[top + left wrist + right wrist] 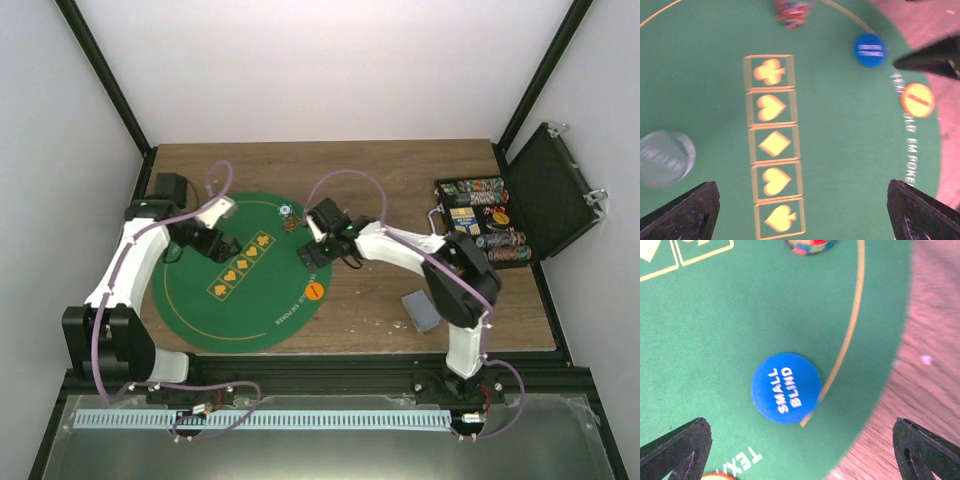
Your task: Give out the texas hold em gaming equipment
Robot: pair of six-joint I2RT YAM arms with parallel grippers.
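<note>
2 grippers hang over the green felt mat (200, 300), each with its fingers spread wide and nothing between them. The right gripper (800, 440) stands directly above the blue small-blind chip (786, 388), which lies flat on the felt at the mat's right side, overlapping the yellow border line and touching neither finger. In my judgement it sits at its player position, and the wide fingers suit a straight lift away. The orange chip (917, 100) lies nearer, on the mat's right rim beside the lettering. A mixed chip stack (793, 11) stands at the far rim, and a clear round disc (665, 159) lies left of the printed suit row. The left gripper (801, 200) hovers over that row, well apart from all 4 pieces. The card deck (421, 311) lies on bare wood right of the mat, close to the table's near edge and just beside the right arm's elbow, so a sweeping turn could nudge it. The open black case (548, 190) with its remaining chips occupies the far right. The wood between mat and case offers the right arm its travel lane.
</note>
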